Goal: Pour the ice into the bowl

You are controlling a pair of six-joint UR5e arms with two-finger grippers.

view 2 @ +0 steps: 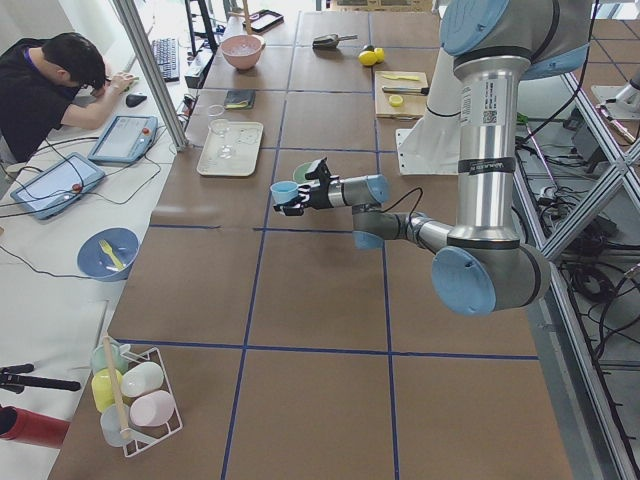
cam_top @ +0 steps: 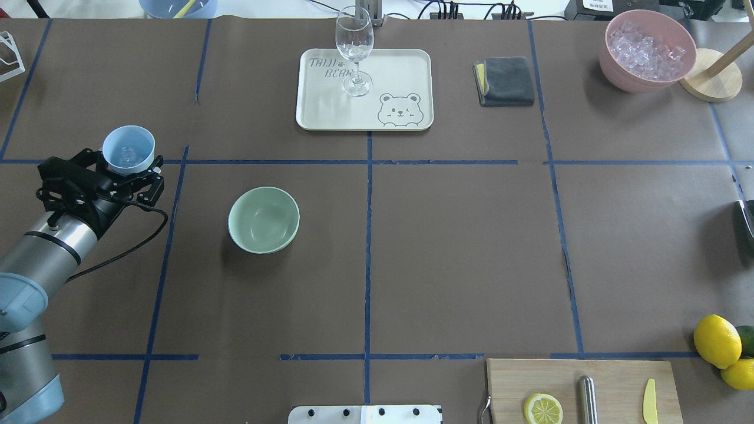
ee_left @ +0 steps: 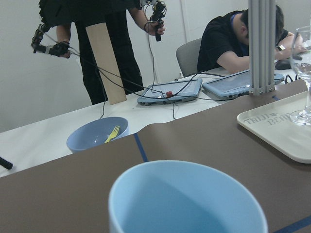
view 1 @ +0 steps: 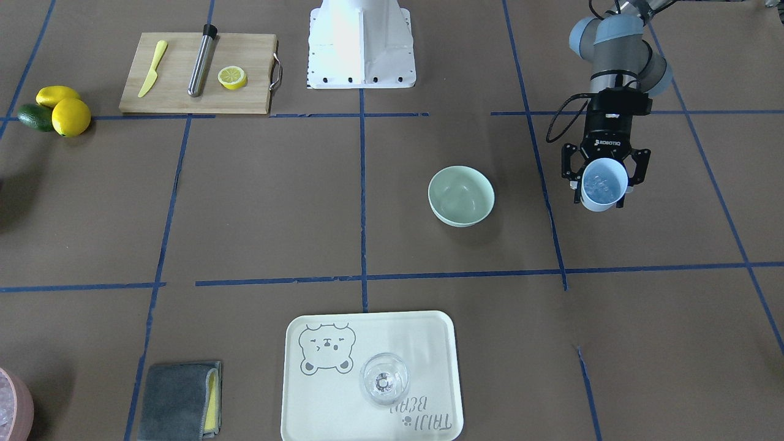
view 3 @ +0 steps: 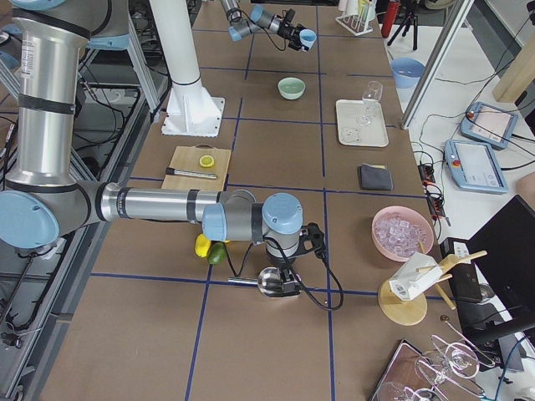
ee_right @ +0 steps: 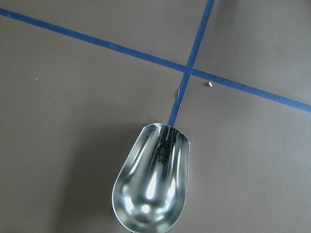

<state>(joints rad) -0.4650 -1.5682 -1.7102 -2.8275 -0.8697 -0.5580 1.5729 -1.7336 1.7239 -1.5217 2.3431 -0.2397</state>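
The left gripper (view 1: 604, 177) is closed round one upright blue cup (cam_top: 128, 150) holding the ice (view 1: 599, 184), a few cubes too small to count; the one mint bowl (view 1: 460, 196) stands empty, well apart toward the robot's right and slightly nearer its base. Far off, the right gripper (view 3: 284, 282) sits at one metal scoop (ee_right: 150, 187); it is open and empty.

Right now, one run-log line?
left gripper: shut on blue cup | ice: in cup | bowl: empty, cup not above it | right gripper: open, empty
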